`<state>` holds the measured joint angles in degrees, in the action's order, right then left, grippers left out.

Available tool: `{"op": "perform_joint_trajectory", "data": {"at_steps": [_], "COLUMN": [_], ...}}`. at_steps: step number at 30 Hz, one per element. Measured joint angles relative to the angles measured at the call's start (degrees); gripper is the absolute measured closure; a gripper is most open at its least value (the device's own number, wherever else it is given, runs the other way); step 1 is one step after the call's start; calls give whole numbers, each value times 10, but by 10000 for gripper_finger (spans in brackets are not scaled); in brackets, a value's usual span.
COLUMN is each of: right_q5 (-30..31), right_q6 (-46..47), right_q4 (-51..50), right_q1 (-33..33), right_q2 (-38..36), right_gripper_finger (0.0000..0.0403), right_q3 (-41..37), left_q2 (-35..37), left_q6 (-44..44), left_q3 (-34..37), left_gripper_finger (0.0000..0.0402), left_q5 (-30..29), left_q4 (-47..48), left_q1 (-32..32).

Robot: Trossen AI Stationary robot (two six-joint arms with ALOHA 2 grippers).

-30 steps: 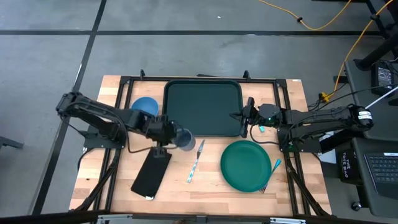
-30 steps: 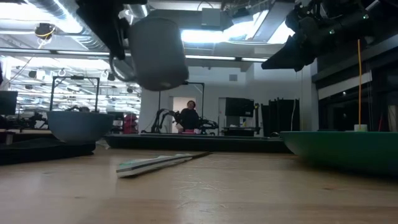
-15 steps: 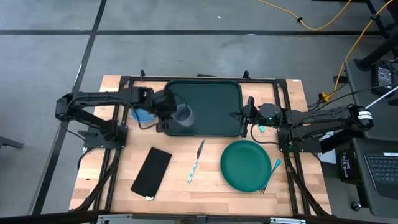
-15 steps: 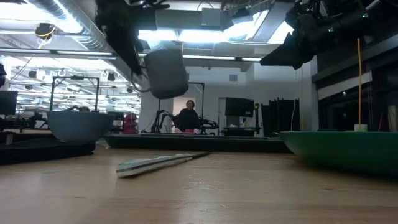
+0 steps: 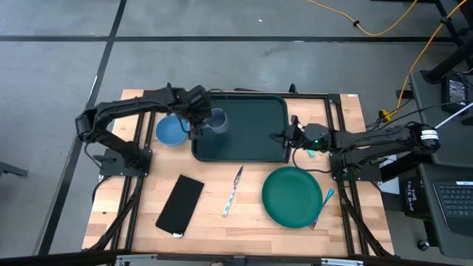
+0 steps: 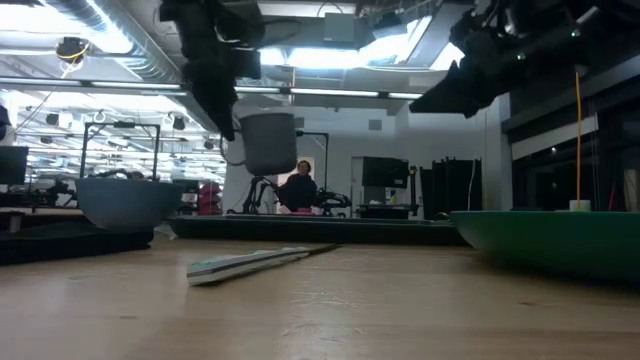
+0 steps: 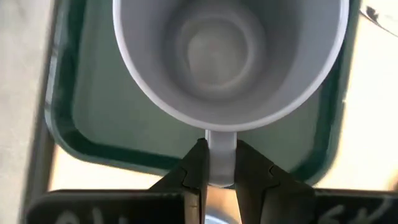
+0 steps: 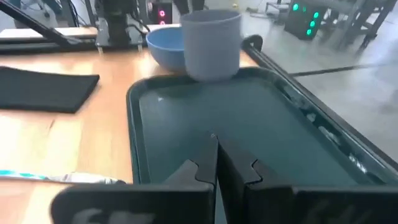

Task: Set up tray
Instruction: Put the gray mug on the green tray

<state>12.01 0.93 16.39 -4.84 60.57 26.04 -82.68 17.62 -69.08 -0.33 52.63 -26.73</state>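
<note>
Wooden table (image 5: pixel 244 214) | tray (image 5: pixel 247 137) at far middle | left gripper (image 7: pixel 217 165) pinches grey mug (image 5: pixel 216 120) by handle, carrying it above tray's corner | right gripper (image 8: pixel 216 155) shut, hovering over tray's edge

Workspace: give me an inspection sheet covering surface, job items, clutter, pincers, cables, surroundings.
Surface: light wooden table in a black frame.
Job items: large dark green plastic tray at the far middle; grey plastic mug held above its left part.
Clutter: blue bowl, flat black rectangle, knife, round green plate, fork.
Pincers: left pincer shut on the mug's handle; right pincer shut, empty, at the tray's right rim.
Cables: yellow cable on the floor.
Surroundings: a person far behind.
</note>
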Motion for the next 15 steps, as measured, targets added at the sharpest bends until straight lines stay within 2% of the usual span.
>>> {"op": "perform_joint_trajectory", "data": {"at_steps": [6,11,15], "right_q5": [4,5,5], "right_q6": [-13,-28,-30], "right_q4": [32,53,72], "right_q1": [0,-5,-14], "right_q2": [40,57,57], "right_gripper_finger": [392,392,392], "right_q3": [0,0,0], "left_q2": [-69,-118,-148], "left_q6": [55,103,136], "left_q3": [-72,-125,-150], "left_gripper_finger": [361,362,362], "left_q5": [4,45,49], "left_q4": [44,77,86], "left_q1": [-45,-93,-133]}}
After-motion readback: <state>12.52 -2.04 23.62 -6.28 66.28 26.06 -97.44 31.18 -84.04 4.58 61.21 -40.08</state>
